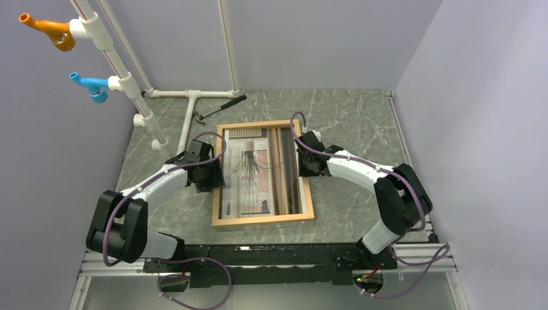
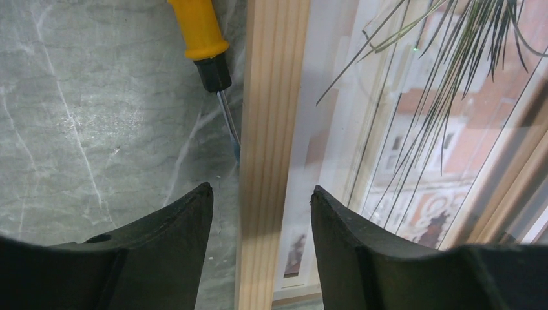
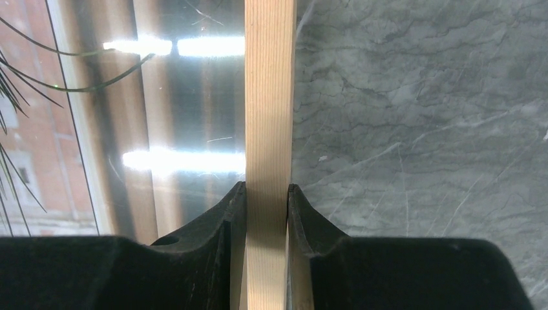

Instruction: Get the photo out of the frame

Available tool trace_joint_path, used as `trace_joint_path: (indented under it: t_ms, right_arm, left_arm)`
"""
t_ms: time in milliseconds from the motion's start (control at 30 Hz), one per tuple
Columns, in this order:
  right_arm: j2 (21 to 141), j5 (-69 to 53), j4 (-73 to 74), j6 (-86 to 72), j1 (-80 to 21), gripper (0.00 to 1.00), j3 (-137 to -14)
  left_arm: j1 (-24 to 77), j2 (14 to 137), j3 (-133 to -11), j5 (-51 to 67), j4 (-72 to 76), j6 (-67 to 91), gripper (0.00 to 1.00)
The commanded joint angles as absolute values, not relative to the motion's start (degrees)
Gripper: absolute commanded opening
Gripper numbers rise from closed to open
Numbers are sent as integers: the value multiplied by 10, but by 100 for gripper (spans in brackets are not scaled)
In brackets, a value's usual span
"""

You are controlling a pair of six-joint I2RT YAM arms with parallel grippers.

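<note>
The light wood frame lies flat on the table's middle with the photo inside it, picture side up: beige and brown stripes and a dark wispy plant. My left gripper is open, its fingers straddling the frame's left rail without touching it. My right gripper is shut on the frame's right rail, both pads pressed against the wood. The photo's plant shows in the left wrist view, and its glossy brown stripes show in the right wrist view.
A yellow-handled screwdriver lies on the marble table beside the frame's left rail, its tip near the wood. A hammer and white pipe structure stand at the back left, with orange and blue fittings.
</note>
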State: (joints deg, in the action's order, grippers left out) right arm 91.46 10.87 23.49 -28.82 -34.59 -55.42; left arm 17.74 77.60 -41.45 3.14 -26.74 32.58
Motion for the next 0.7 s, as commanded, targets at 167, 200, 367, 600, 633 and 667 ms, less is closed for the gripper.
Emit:
trace_joint_path:
  t_ms: [167, 200, 367, 600, 633, 667]
  right_arm:
    - [884, 69, 194, -299, -346, 0, -563]
    - [884, 67, 194, -299, -345, 0, -563]
    - [885, 64, 195, -297, -345, 0, -563]
    - [891, 78, 206, -292, -345, 0, -574]
    - [893, 82, 209, -290, -345, 0, -578]
    - [895, 88, 214, -290, -344, 0, -581]
  left_arm:
    - [182, 788, -438, 44, -243, 323, 55]
    - [182, 787, -438, 45, -242, 323, 52]
    - [182, 767, -441, 56, -233, 321, 28]
    - [186, 752, -478, 96, -244, 304, 0]
    - [189, 750, -484, 100, -245, 304, 0]
    - [195, 749, -493, 101, -249, 305, 0]
